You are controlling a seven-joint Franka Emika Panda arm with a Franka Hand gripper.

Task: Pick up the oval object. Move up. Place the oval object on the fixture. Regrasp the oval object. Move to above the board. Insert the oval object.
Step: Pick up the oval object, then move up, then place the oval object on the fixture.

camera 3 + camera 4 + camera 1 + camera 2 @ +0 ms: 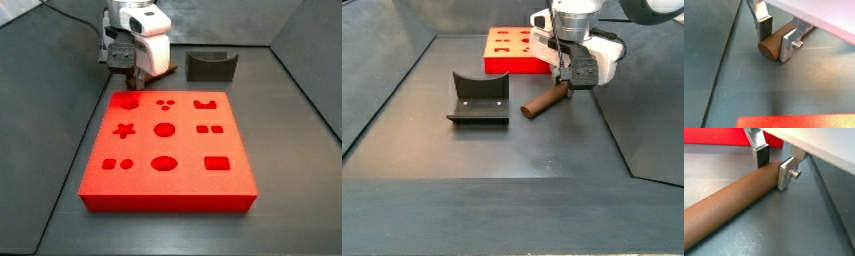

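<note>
Side views set the stage: the board (167, 140), big and bright red with its grid of cut-outs, lies flat on the dark floor (301, 170), and behind it stands the fixture (210, 66), a small dark block with a U-shaped notch in its top. From the opposing side camera the board (513, 50) sits at the back and the fixture (477, 98) is nearer, well apart from it.

Down at floor level the gripper (575, 78) is low beside the board's far end, and the oval object (545, 101) lies flat on the floor under it, a brown rod pointing away from the gripper toward the open floor, just beside the fixture but not touching it.

Now the close look, in both wrist views: the gripper (773, 168) has its silver fingers (786, 173) closed onto the oval object (731, 203), one plate on each flank near one end, pinching it. In a wrist view the rod's oval end face (768, 49) shows between the fingers (789, 44), with a strip of the red board (794, 121) at the frame's edge.
</note>
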